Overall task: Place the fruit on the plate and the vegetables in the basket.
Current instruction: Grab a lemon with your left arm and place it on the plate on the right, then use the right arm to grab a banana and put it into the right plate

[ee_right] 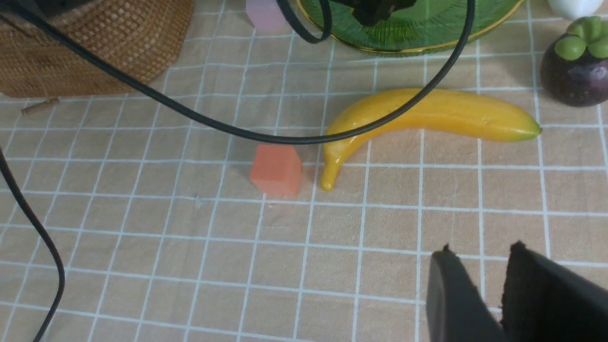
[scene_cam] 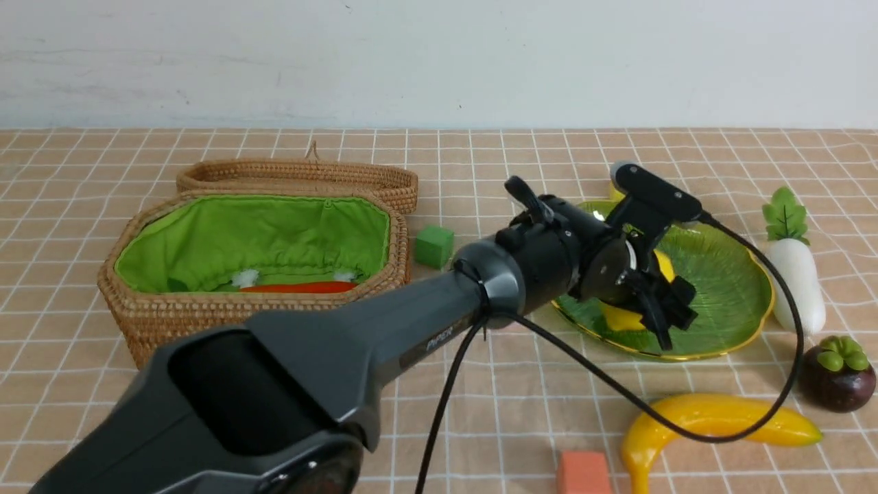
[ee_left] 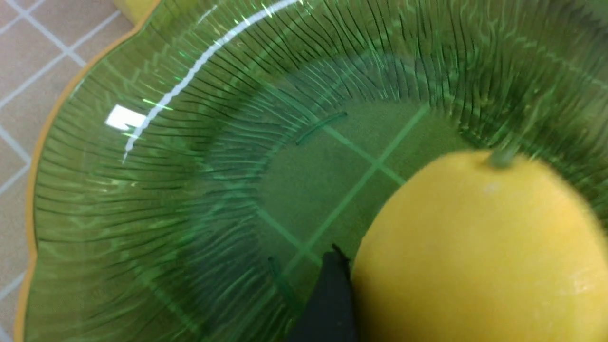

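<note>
My left gripper [scene_cam: 660, 305] reaches across over the green plate [scene_cam: 730, 285] and is open at the yellow lemon [ee_left: 475, 251], which sits in the plate's middle [ee_left: 142, 190]. One black finger [ee_left: 327, 299] shows beside the lemon. The banana [scene_cam: 713, 425] and the mangosteen [scene_cam: 838, 374] lie on the cloth in front of the plate, the white radish [scene_cam: 796, 274] to its right. The carrot [scene_cam: 295, 287] lies in the wicker basket [scene_cam: 254, 312]. The eggplant is out of view. My right gripper [ee_right: 480, 249] is part open and empty, above bare cloth short of the banana [ee_right: 427, 116].
A green cube [scene_cam: 433, 245] stands between the basket and the plate. An orange cube [scene_cam: 583, 473] lies beside the banana's stem. A pink cube [ee_right: 266, 14] sits near the basket's corner. The basket's lid [scene_cam: 295, 175] lies open behind it. My left arm's cable [scene_cam: 617, 391] hangs over the banana.
</note>
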Robot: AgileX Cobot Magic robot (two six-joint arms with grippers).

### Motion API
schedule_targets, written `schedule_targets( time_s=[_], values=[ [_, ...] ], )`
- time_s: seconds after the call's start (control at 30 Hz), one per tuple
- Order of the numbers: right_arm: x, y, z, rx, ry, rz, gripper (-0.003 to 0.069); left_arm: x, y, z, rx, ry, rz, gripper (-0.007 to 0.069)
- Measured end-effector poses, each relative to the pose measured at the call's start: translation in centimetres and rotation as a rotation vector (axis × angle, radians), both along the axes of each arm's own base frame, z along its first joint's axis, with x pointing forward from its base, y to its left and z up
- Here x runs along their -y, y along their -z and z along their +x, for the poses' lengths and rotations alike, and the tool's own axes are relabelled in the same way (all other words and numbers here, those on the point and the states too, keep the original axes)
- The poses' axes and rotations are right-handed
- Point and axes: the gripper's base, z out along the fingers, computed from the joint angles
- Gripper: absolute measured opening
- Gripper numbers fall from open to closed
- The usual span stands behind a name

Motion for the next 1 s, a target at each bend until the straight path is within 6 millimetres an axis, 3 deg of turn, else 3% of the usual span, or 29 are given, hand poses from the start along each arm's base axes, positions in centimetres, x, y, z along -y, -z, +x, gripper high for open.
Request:
schedule_targets(
  time_s=[0.13,0.2,0.33,0.4,0.53,0.63,0.7,0.77,0.83,1.0],
  values=[
    [0.0,0.0,0.0,-0.002,-0.001,0.001,0.0201,-0.2,-1.0,-0.1,-0.003,-0.003,0.005,0.0670],
    [0.0,0.0,0.0,-0.004,-0.001,0.001,0.0204,-0.7,-2.8,-0.6,-0.035,-0.025,0.006,0.0668],
    [-0.1,0.2,0.4,-0.030,-0.001,-0.004,0.0206,-2.7,-8.0,-2.5,-0.135,-0.067,0.057,0.0640],
    [-0.2,0.4,1.2,-0.067,-0.001,-0.014,0.0206,-4.3,-11.7,-3.9,-0.162,-0.076,0.083,0.0598],
    [-0.6,1.4,4.1,-0.203,-0.004,-0.052,0.0212,-8.3,-19.0,-7.7,-0.212,-0.093,0.131,0.0427],
    [-1.1,2.6,7.1,-0.288,-0.043,-0.097,0.0215,-11.3,-24.1,-10.6,-0.206,-0.116,0.089,0.0218],
    [-1.4,3.3,8.9,-0.299,-0.075,-0.117,0.0214,-12.9,-26.4,-12.3,-0.196,-0.132,0.041,0.0071],
    [-1.8,4.1,10.8,-0.308,-0.115,-0.142,0.0216,-14.7,-28.3,-14.0,-0.186,-0.140,0.000,-0.0007],
    [-2.1,5.0,12.9,-0.311,-0.173,-0.188,0.0223,-16.3,-29.0,-15.7,-0.198,-0.149,-0.013,-0.0013],
    [-2.8,6.7,17.1,-0.337,-0.342,-0.318,0.0268,-21.8,-27.1,-21.1,-0.284,-0.186,0.034,-0.0013]
  ],
)
